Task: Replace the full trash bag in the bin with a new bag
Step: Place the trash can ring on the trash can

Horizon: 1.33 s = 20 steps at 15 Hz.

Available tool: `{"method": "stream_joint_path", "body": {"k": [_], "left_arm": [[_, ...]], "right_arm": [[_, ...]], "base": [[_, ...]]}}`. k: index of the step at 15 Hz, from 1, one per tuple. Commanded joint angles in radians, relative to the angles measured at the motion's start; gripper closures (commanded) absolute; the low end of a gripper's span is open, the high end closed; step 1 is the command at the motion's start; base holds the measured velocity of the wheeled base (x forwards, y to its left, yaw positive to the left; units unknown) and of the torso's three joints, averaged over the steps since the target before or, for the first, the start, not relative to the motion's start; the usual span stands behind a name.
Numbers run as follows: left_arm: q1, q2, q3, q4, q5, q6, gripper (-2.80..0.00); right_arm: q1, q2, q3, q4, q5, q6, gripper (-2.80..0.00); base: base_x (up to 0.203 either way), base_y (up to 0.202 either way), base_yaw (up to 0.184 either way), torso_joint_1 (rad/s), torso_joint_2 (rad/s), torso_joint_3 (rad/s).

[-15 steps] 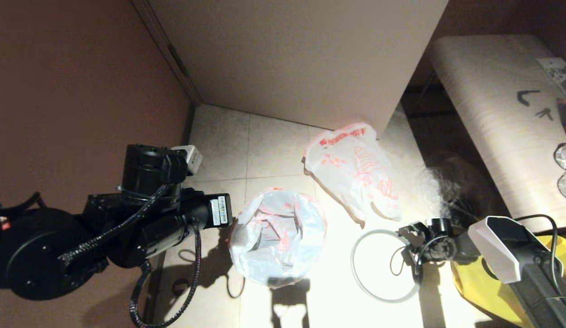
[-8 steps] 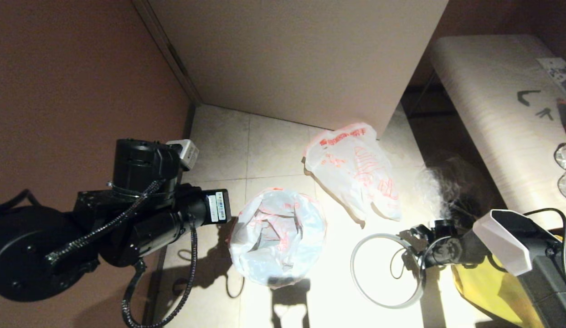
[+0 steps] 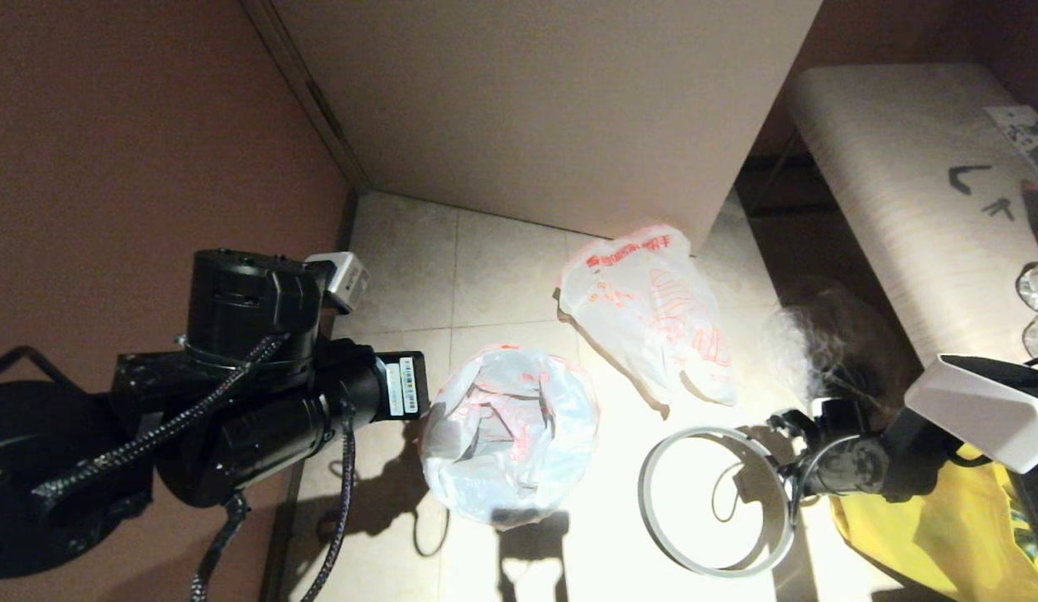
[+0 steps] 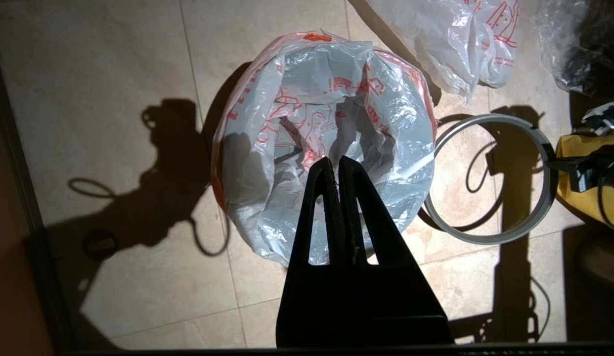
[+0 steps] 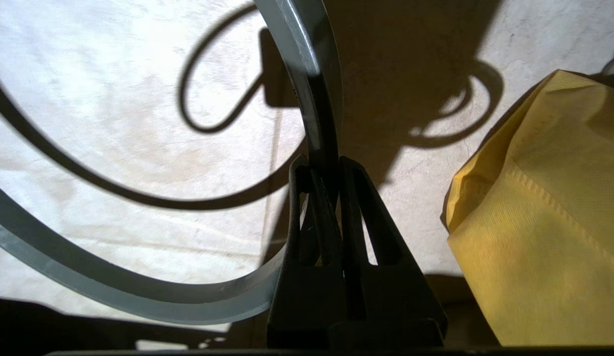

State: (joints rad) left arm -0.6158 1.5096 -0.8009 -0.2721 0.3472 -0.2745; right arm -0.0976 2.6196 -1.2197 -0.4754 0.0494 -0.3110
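Pinched between the right gripper's (image 5: 331, 170) fingers is the grey ring (image 3: 653, 518), held by its rim on the side nearest the yellow bag (image 5: 544, 222); the ring hangs above the tiled floor (image 3: 502, 276) and throws a curved shadow on it (the right wrist view shows the band passing straight between the two black fingers). The yellow bag lies just beside this gripper, on the robot's right.

Over on the left, the left gripper (image 4: 335, 165) hovers above the bin with its fingers pressed together on nothing. The bin itself is hidden under the new bag (image 3: 511, 435), whose thin white plastic with red print is spread wide over the round mouth and sags into the hollow. The ring is just beside this lined bin, to its right, apart from it.

Farther from the robot, the full trash bag (image 3: 653, 318) lies on the floor, near the foot of a pale cabinet (image 3: 552, 109). It is separate from the bin, with bare tile between them. A crumpled clear plastic (image 3: 807, 351) sits to the right of it, in shadow.
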Motion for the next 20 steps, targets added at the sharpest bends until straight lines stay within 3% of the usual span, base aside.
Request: {"method": "stream_joint_path", "body": {"k": [1, 9, 12, 16, 20], "left_arm": [[-0.009, -0.006, 0.002, -0.001, 0.003, -0.002, 0.00], [-0.023, -0.042, -0.010, 0.068, 0.003, -0.003, 0.00], [-0.018, -0.048, -0.023, 0.106, 0.003, -0.003, 0.00], [-0.016, -0.043, -0.027, 0.117, 0.003, -0.003, 0.00], [0.029, -0.049, -0.045, 0.123, -0.007, -0.002, 0.00]], "right_arm": [[0.001, -0.122, 0.077, -0.007, 0.005, 0.003, 0.00], [0.005, -0.501, 0.316, -0.004, 0.019, 0.014, 0.00], [0.023, -0.656, 0.341, 0.069, 0.023, 0.047, 0.00], [0.144, -0.808, 0.299, 0.230, 0.080, 0.202, 0.00], [0.291, -0.789, 0.132, 0.347, 0.092, 0.267, 0.00]], "base": [[0.000, 0.000, 0.000, 0.000, 0.00, 0.000], [0.000, 0.000, 0.000, 0.000, 0.00, 0.000], [0.000, 0.000, 0.000, 0.000, 0.00, 0.000], [0.000, 0.000, 0.000, 0.000, 0.00, 0.000], [0.000, 0.000, 0.000, 0.000, 0.00, 0.000]]}}
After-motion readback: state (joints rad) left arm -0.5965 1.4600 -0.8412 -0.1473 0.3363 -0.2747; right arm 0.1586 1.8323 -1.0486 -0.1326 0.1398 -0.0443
